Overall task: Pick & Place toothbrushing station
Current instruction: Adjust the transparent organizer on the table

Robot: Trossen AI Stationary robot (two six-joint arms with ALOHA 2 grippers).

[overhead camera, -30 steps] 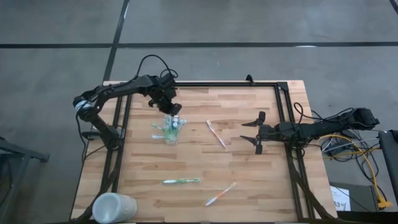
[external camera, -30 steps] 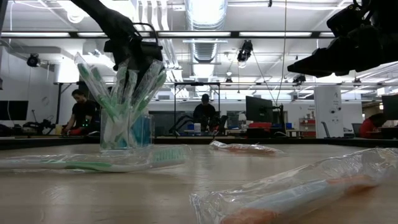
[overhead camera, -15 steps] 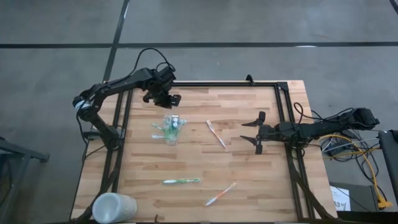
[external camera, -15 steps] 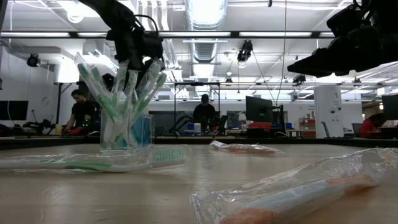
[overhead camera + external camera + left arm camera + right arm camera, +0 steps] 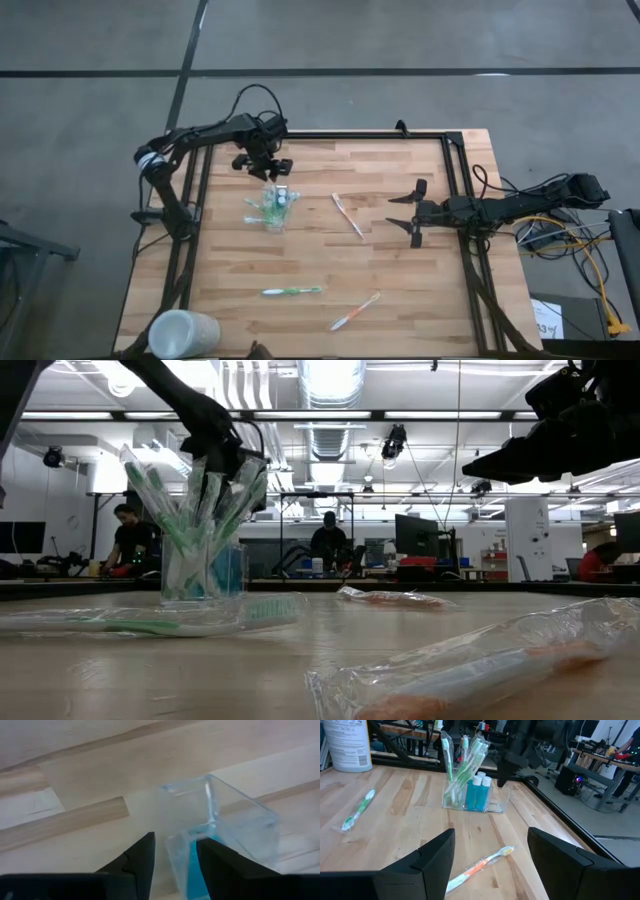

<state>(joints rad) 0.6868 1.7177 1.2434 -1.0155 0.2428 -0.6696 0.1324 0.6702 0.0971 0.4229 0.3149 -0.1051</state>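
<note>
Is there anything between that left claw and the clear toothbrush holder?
Nothing visible. The left gripper, fingers apart, hangs just behind the holder. In the left wrist view only bare table and the holder's clear wall lie ahead of its fingers.

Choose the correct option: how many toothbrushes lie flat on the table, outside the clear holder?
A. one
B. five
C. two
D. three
D: the high view shows a green toothbrush and an orange one near the front edge, and another orange one mid-table, right of the clear holder.
</note>
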